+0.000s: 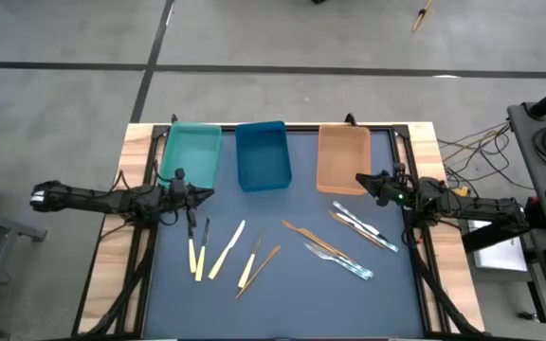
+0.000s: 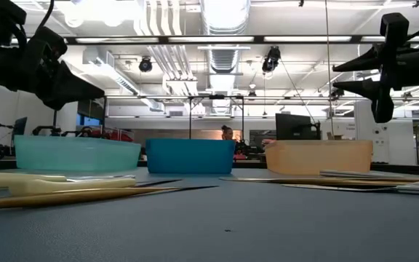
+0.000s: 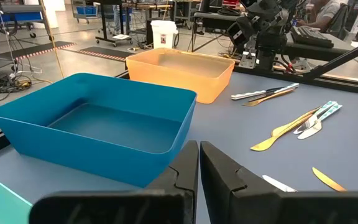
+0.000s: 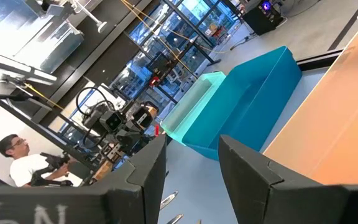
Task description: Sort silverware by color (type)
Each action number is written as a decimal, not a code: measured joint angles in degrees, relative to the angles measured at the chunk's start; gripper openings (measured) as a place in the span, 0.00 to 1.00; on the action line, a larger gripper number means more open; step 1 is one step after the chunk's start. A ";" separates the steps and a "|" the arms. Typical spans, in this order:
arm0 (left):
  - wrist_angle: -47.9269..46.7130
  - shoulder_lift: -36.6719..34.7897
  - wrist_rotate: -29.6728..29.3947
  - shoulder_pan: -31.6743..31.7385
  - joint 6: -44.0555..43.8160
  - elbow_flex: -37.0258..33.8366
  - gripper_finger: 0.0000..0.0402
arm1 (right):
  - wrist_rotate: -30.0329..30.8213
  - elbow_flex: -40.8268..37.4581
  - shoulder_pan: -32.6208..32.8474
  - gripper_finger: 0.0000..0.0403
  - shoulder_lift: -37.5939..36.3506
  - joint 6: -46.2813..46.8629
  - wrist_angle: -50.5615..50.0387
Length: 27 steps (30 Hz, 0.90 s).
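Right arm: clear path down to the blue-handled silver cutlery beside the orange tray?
Probably yes. The right gripper hangs open above the mat by the orange tray; the blue-handled cutlery lies just nearer, with nothing between.

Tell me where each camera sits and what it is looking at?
High view: above, looking straight down on the dark table, both arms.
Low view: at tabletop height, facing the three trays, grippers overhead.
Left wrist view: on the left arm, facing the deep blue plastic tray, shut left gripper below.
Right wrist view: on the right arm, open right gripper facing the trays.
Shared: the blue tray shows in all four.
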 joint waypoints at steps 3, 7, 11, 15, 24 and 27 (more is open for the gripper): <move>0.00 -0.01 0.00 0.02 -0.01 0.00 0.00 | 0.01 0.00 -0.01 0.34 -0.01 0.00 0.01; 0.00 0.00 0.00 0.00 0.00 0.00 0.00 | 0.00 -0.01 0.01 0.34 0.00 0.00 -0.01; 0.00 -0.02 0.00 0.02 0.00 0.00 0.00 | 0.00 -0.01 -0.01 0.34 -0.01 0.00 0.00; 0.00 -0.01 0.00 0.02 -0.01 0.00 0.00 | -0.01 0.00 0.01 0.34 0.01 0.02 0.01; 0.00 -0.02 0.00 0.00 0.00 0.00 0.00 | 0.01 0.00 0.01 0.34 0.00 -0.89 -0.01; 0.02 0.00 0.00 0.00 0.00 0.00 0.00 | 0.00 0.00 0.00 0.34 0.00 -2.89 -0.02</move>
